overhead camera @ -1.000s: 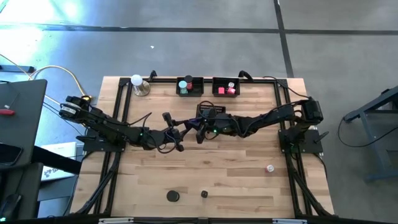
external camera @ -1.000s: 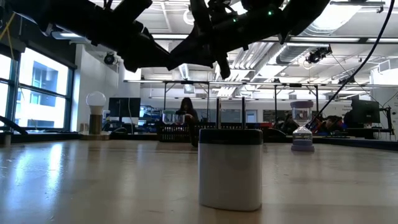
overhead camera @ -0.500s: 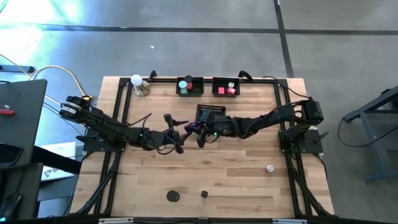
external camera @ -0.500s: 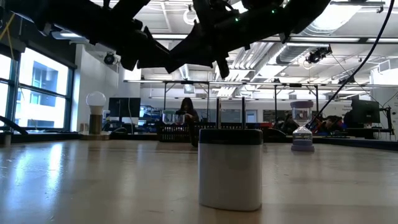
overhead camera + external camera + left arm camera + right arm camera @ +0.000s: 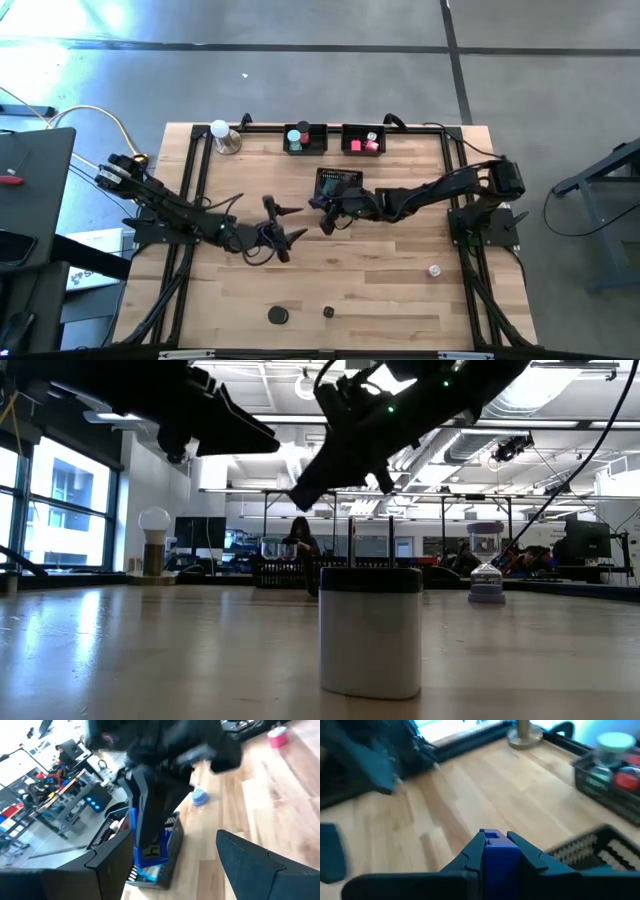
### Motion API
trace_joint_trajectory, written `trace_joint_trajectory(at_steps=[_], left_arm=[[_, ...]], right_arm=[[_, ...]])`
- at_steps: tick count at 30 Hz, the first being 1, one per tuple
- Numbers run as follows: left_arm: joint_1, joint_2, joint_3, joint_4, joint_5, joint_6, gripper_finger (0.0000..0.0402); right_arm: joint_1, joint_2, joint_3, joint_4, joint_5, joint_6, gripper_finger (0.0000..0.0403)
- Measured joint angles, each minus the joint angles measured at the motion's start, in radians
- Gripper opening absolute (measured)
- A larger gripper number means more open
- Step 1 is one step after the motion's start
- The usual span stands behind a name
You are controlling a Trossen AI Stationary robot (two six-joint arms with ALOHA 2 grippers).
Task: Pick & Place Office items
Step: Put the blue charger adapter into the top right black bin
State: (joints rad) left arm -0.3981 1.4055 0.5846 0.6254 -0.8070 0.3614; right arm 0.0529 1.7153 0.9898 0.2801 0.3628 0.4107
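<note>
Right fingers (image 5: 495, 851): clamped on blue block (image 5: 494, 854).
Left fingers (image 5: 283, 232): spread, empty.
Advice: carry level over mesh tray (image 5: 340, 181), release low.

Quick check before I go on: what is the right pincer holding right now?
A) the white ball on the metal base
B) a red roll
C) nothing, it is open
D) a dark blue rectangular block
D: in the right wrist view the right pincer is shut on a dark blue block, whose top shows between its two fingers above the wooden table.
</note>
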Motion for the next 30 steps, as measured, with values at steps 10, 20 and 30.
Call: trace_joint_trajectory(at_steps=[10,20,30], left_arm=[[-0.032,0.0,0.0,-0.004,-0.002,-0.002,0.0276],[-0.021,0.0,0.0,-0.004,-0.002,-0.054,0.0276],[-0.009,0.0,0.0,-0.003,0.0,-0.082,0.0276]], right_arm=[[-0.027,-0.02,0.0,-0.175,0.136,0.033,0.005],[-0.13,-0.019,0.0,-0.243,0.073,0.084,0.005],[-0.231,-0.005,0.0,-0.274,-0.108,0.117,0.005]])
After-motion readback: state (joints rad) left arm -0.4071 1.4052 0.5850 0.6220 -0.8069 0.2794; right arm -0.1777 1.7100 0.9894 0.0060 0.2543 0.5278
